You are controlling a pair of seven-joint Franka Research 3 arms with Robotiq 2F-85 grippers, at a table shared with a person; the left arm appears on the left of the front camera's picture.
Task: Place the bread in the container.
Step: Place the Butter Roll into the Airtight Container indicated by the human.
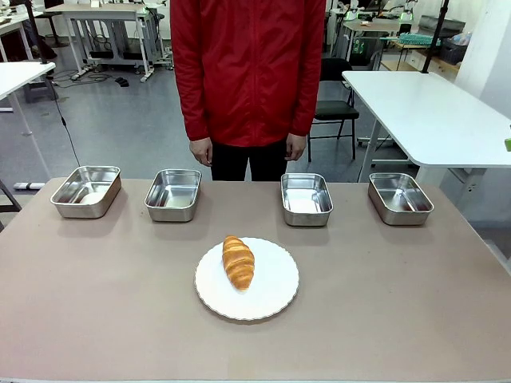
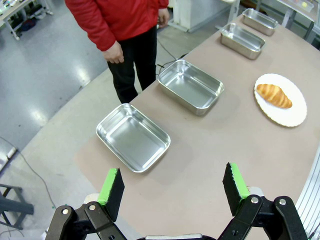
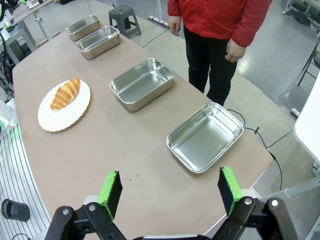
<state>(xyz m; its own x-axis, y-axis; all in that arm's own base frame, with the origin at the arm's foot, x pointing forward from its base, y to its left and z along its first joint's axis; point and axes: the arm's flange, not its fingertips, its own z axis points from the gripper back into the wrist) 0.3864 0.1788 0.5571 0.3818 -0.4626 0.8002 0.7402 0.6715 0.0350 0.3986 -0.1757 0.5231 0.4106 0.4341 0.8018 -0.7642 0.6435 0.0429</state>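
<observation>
Bread (image 1: 238, 262) lies on the left half of a round white plate (image 1: 275, 302), a little left of centre in the lower half of the front view, its long axis pointing toward the far edge; the plate rests on the brown worktop (image 1: 383, 311), nearer the camera than the steel pans; four shiny containers stand in a line across the middle of that frame, apart from the plate and from one another: the far-left container (image 1: 86, 191), the inner-left container (image 1: 173, 194), the inner-right container (image 1: 306, 199) and the far-right container (image 1: 400, 198); the bread is on the plate, not in any of them; behind the row, at top centre, a person in a red jacket (image 1: 247, 72) stands at the worktop's far edge, hands (image 1: 201, 150) hanging at the sides and touching nothing.

In the left wrist view the left gripper (image 2: 172, 172) rises from the bottom edge, its jaws wide apart with nothing between them, the far-left container just beyond them at centre left; the bread shows at the right of that frame, well apart; in the right wrist view the right gripper (image 3: 168, 175) also has its jaws apart on nothing, the far-right container beyond them at lower right, the bread on its plate at the left of the frame.
</observation>
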